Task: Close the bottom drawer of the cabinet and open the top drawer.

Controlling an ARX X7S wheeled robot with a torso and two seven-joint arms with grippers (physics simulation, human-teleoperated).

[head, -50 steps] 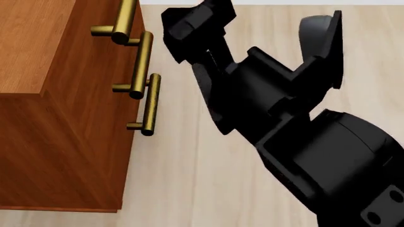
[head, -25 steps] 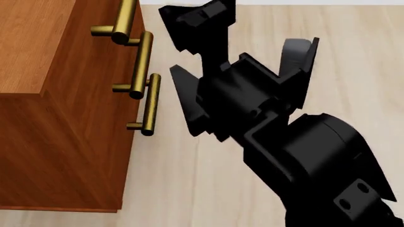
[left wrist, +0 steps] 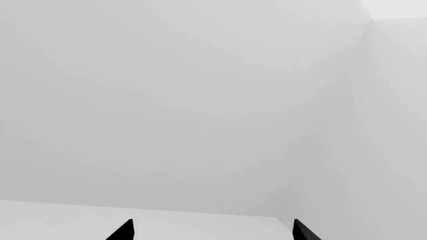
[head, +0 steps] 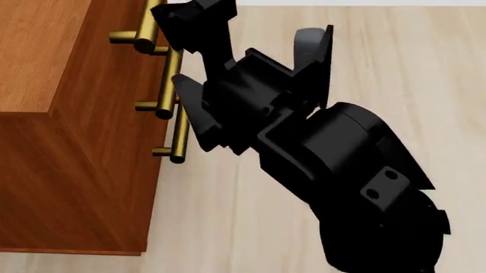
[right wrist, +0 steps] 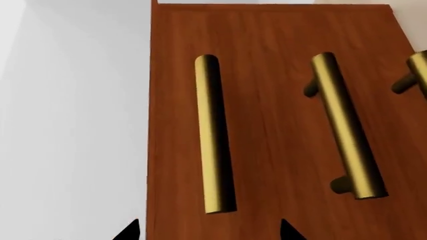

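The cabinet [head: 83,170] stands on pale plank floor [head: 319,34], at the left of the head view, seen from above so that its top and front both show. Its three brass bar handles step outward from the cabinet's top front edge.

The right arm [head: 334,159] reaches in from the lower right, and its black gripper covers only small parts of the middle and lower handles in that view. The right gripper [right wrist: 208,231] faces the cabinet front with its jaws released and spread wide; in the right wrist view one tip sits off the cabinet's top edge, over white background, and the other over the wood between the first two handles. The top drawer [right wrist: 177,100] lies straight ahead of the gripper. Its handle [right wrist: 213,135] runs along the line between the two tips, with its near end just short of them; whether either tip touches the bar I cannot tell.

The middle drawer's handle [right wrist: 343,125] comes next, standing off the wood on two short posts. The bottom drawer [right wrist: 410,125] is farthest from the tips, at the frame's edge, where only part of its handle [right wrist: 417,70] shows. The front reads as one flat wooden face, with no step between the drawers and no seams that I can make out.

The left gripper [left wrist: 212,232] points at bare white walls meeting in a corner; its jaws are released, with two dark tips well apart and nothing between them.
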